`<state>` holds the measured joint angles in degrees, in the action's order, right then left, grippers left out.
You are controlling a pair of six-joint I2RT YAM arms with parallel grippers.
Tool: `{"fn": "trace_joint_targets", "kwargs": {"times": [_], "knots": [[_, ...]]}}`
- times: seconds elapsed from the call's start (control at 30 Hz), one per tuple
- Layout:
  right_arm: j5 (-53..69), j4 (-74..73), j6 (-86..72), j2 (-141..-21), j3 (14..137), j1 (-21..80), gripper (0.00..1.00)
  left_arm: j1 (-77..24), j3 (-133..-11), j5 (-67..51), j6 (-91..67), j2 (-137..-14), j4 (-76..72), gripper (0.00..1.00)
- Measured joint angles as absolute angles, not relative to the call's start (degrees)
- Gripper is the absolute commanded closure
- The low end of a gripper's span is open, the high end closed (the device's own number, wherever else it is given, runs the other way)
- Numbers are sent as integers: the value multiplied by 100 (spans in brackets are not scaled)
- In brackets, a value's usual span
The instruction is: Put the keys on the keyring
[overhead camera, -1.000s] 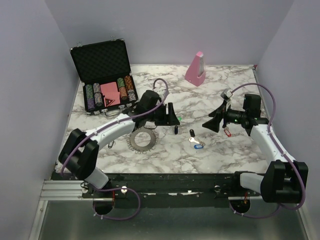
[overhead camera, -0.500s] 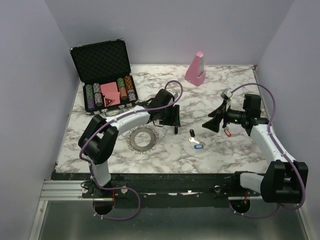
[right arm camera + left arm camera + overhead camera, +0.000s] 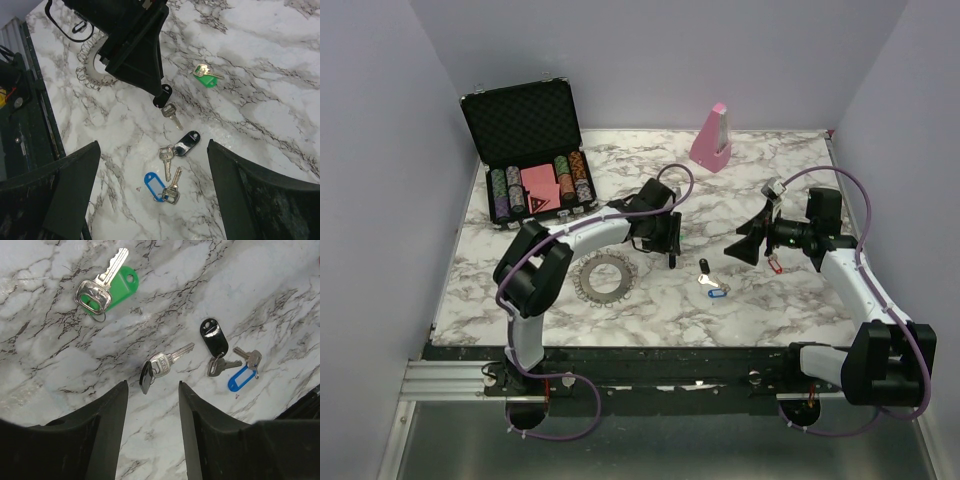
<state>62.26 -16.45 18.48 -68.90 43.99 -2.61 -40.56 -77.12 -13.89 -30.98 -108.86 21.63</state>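
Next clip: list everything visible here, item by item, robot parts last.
green-tag key: one, silver and green, beyond the left gripper
black-tag key: one, silver and black, at the left gripper's tips
black-fob key: one, black, mid-table
blue-tag key: one, blue, beside the fob
red tag: one, red, by the right arm
keyring: one, grey, left of the keys
chip case: one, black, open, back left
poker chips: rows, mixed colours, in the case
pink block: one, back centre
table: one, marble
left gripper: black, open
right gripper: black, open wide
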Motion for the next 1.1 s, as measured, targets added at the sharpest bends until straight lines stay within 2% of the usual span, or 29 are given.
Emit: {"fn": "trace_joint_targets", "kwargs": {"times": [0.33, 0.47, 0.57, 0.7, 0.83, 1.1], "knots": [[6233, -1645, 1848, -6890, 4401, -257, 4, -4064, -7717, -1389, -3024, -11155, 2248, 61], [6241, -1645, 1850, -6890, 4399, -259, 4, -4064, -7762, -1389, -2998, -11240, 2274, 61], [6246, -1645, 1850, -6890, 4401, -257, 4, -4064, -7832, -1389, -2998, -11297, 2285, 67], [6248, -1645, 1850, -6890, 4401, -257, 4, -4064, -7843, -1391, -2985, -11306, 2283, 69], [6250, -1647, 1850, -6890, 4401, -257, 4, -4064, -7900, -1393, -2985, -11314, 2287, 75], [6252, -1656, 1850, -6890, 4401, -257, 4, -4064, -7933, -1422, -2982, -11336, 2283, 73]]}}
